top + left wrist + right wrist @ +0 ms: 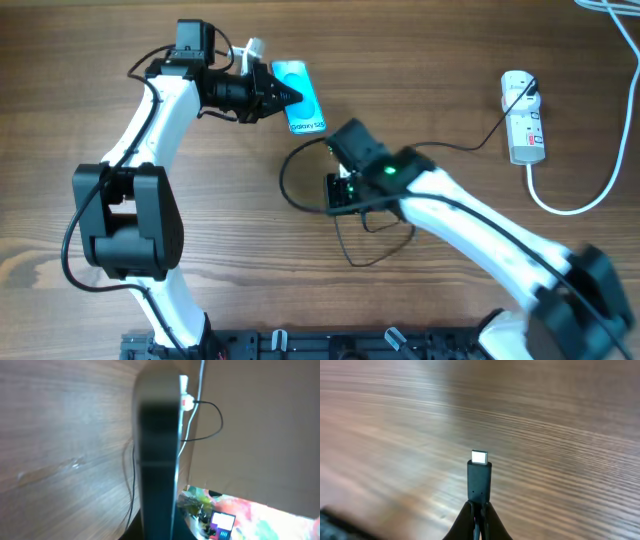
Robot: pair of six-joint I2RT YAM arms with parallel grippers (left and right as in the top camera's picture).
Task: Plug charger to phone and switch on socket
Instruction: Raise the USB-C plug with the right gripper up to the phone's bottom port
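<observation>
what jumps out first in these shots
The bright teal phone, upper centre in the overhead view, gripped at its edge by the left gripper. Next the charger, its metal tip sticking out of the shut right gripper, dead centre in the right wrist view. The white socket lies far right overhead, apart from both grippers.

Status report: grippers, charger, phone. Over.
Left gripper: jaws shut on phone. Right gripper: jaws shut on charger, not yet plugged in. Path between looks clear.

wood-grain table (450,60), glossy phone (300,95) screen, matt black charger (480,480) plug with metal tip.
</observation>
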